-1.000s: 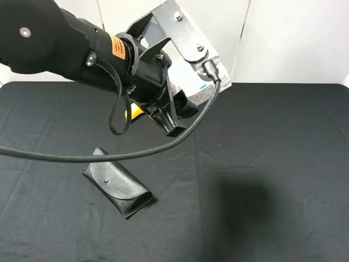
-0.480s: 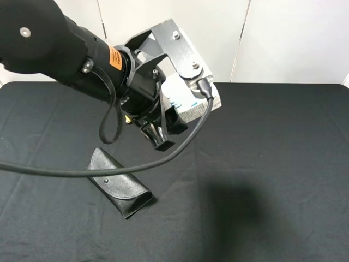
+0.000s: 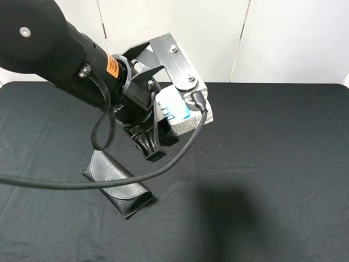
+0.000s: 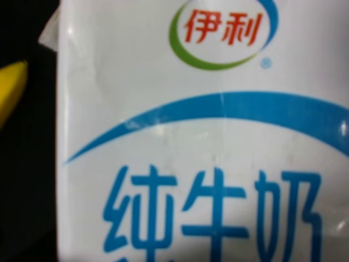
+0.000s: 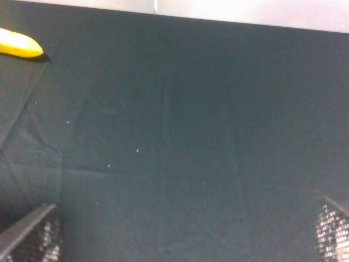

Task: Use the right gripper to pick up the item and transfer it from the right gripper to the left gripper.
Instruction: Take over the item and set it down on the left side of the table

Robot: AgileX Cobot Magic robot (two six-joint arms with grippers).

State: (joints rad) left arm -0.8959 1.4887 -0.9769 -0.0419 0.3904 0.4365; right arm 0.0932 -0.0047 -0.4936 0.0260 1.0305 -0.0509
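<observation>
**Operator:** Report the scene, nearest item first.

**Technician:** A black glasses case [image 3: 117, 185] lies on the black cloth [image 3: 272, 164] at near left; nothing touches it. Above and just beyond it hangs the left gripper [image 3: 158, 139], clear of the cloth; the milk carton [image 3: 177, 112] sits in it, tilted, partly under the silver plate [image 3: 177, 60]. In the left wrist view the carton's printed face fills almost the whole picture, so it sits hard against that camera. The jaws appear closed on the carton; the contact line itself is hidden.

**Operator:** And the right gripper?

**Technician:** The right gripper [image 5: 182, 237] is outside the high view. Its own camera shows the two fingertips spread wide with only bare cloth between them; it holds nothing. A banana [image 5: 19, 45] lies on the cloth farther off, just left of centre; the left arm hides it in the high view.

**Operator:** Step in hand?

**Technician:** Judged from this layout, the handover is effectively made; the carton rests with the left gripper alone.

**Operator:** Requirement for the next move?

**Technician:** Hold steady clamping force; a thin-walled carton will likely dent under excess pressure and slip under too little. Keep the load clear of the glasses case below.
</observation>
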